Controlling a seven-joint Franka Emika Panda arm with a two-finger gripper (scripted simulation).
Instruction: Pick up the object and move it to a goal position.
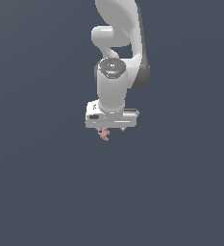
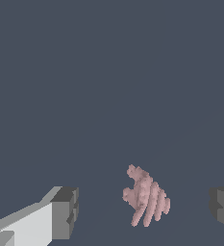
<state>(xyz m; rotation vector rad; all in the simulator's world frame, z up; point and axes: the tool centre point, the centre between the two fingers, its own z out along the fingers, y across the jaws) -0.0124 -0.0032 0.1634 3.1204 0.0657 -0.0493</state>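
Between the spread fingers, the object (image 2: 146, 202) is sitting.
The gripper (image 2: 144, 209) is standing released, untouching, the object lying nearer one finger.

The white arm (image 1: 114, 72) points straight down — its gripper (image 2: 144, 211) jaws spread wide apart.

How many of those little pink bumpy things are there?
1. The pink lump sits between the two fingers of the gripper, not touching either; in the exterior view it peeks out just under the gripper. No others show.

Small pink knobbly object (image 2: 145, 202)
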